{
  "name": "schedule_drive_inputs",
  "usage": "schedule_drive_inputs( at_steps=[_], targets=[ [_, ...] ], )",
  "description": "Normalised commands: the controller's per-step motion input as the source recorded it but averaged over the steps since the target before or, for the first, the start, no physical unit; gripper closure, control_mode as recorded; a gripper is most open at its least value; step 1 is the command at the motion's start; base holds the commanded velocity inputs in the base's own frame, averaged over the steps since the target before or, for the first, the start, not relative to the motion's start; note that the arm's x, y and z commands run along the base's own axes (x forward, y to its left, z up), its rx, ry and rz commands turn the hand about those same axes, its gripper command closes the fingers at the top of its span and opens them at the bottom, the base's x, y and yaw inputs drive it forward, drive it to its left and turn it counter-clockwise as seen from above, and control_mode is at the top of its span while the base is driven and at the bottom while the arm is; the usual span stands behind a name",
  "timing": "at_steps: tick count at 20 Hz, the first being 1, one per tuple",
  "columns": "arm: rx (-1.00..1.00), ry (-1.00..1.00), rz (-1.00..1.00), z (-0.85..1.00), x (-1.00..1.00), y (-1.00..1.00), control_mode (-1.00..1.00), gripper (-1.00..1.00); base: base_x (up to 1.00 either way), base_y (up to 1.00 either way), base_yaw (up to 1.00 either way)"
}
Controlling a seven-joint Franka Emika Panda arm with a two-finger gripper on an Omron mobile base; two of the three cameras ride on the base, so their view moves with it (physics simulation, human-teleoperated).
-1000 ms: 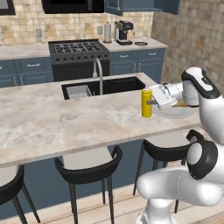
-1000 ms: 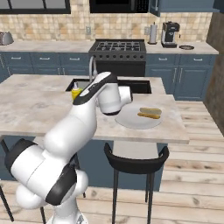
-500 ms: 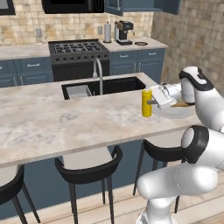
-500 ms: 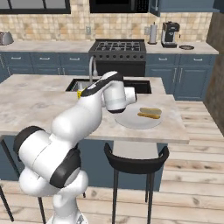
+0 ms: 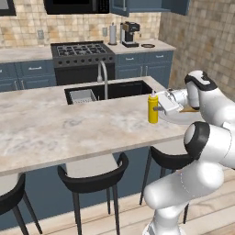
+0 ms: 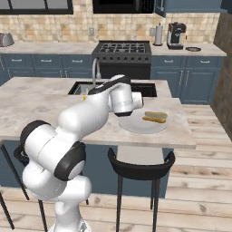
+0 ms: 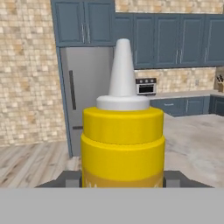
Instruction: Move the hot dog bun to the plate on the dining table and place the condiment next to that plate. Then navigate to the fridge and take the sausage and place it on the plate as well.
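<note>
Item one, the condiment bottle (image 5: pixel 153 107): we find it yellow with a white pointed cap, standing upright on the dining table (image 5: pixel 69 133), near the table's right end and just beside the plate (image 6: pixel 143 123). In the hand view the bottle (image 7: pixel 123 140) sits between the two dark fingertips (image 7: pixel 70 178), one at each side of its lower body, so we record the gripper (image 5: pixel 160 108) as pinching the bottle.

Item two, the plate: round, pale grey-white, flat on the marbled top. We see it best in the right base view, where the hot dog bun (image 6: pixel 156 115) lies on its far half, with a thinner brownish strip along the bun's near side.

Item three, the arm: we note it reaching from the right across the plate toward the bottle in the left base view.

Item four, the table's fittings: a dark sink (image 5: pixel 110 91) with a curved tap (image 5: pixel 103 75) is set into the top behind the bottle, and black stools (image 5: pixel 94 176) stand along the near edge.

Item five, the back wall: a black stove (image 5: pixel 82 49), blue cabinets, a coffee maker (image 5: pixel 130 35).

Item six, the fridge (image 7: pixel 86 94): grey, with a dark vertical handle, seen beyond the bottle in the hand view.
</note>
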Motion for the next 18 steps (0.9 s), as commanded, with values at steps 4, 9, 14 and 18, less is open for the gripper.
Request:
schedule_drive_inputs(
  at_steps=[4, 9, 14, 18],
  targets=[
    [0.0, 0.0, 0.0, -0.14, 0.19, -0.01, -1.0, 1.0, 0.0, 0.0, 0.0],
    [0.0, 0.0, 0.0, -0.14, 0.17, 0.0, -1.0, 1.0, 0.0, 0.0, 0.0],
    [0.0, 0.0, 0.0, -0.18, 0.19, -0.01, -1.0, 1.0, 0.0, 0.0, 0.0],
    [0.0, 0.0, 0.0, -0.15, 0.19, -0.01, -1.0, 1.0, 0.0, 0.0, 0.0]
  ],
)
